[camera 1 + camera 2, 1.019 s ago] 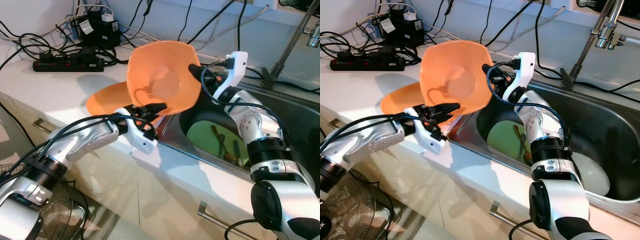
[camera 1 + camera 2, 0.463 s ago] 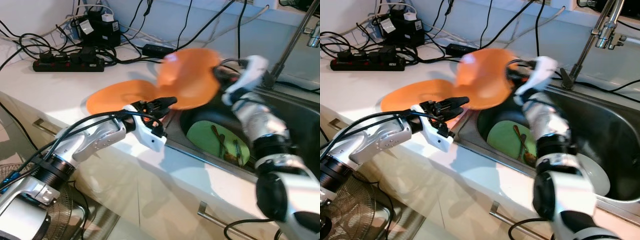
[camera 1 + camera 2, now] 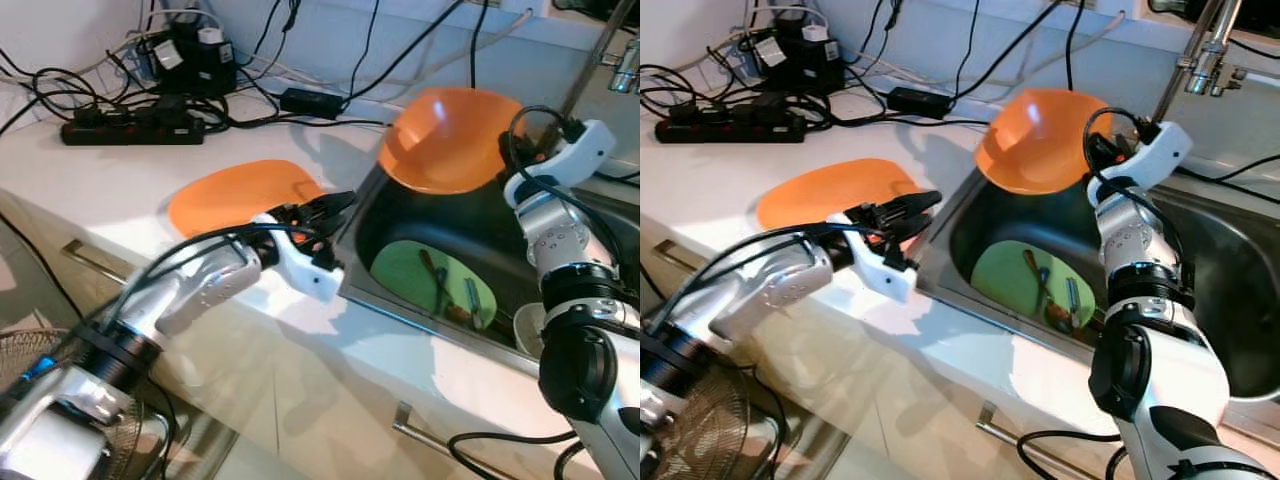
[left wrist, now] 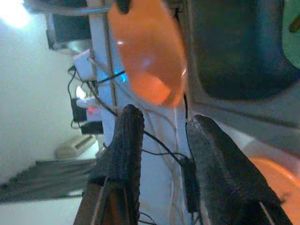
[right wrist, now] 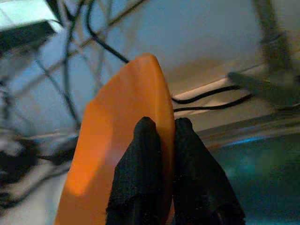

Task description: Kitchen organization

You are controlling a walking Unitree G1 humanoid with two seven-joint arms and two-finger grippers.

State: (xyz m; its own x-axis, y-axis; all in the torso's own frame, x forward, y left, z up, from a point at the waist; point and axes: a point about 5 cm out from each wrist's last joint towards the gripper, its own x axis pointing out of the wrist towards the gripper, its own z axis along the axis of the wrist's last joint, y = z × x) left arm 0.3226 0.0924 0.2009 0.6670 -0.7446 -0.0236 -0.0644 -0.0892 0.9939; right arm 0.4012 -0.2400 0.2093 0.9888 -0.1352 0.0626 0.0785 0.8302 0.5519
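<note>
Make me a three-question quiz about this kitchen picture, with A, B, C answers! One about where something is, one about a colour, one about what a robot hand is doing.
1. Where is the green plate?
A. in the sink
B. on the counter
C. on the floor

2. What colour is the bowl held up over the sink?
A. blue
B. orange
C. white

3. What is the right gripper doing?
A. hanging open
B. pinching the bowl's rim
C. holding a spoon

Answers: 1 A, it lies in the sink basin. 2 B, it is orange like the plate on the counter. 3 B, the right wrist view shows both fingers clamped on the rim.
</note>
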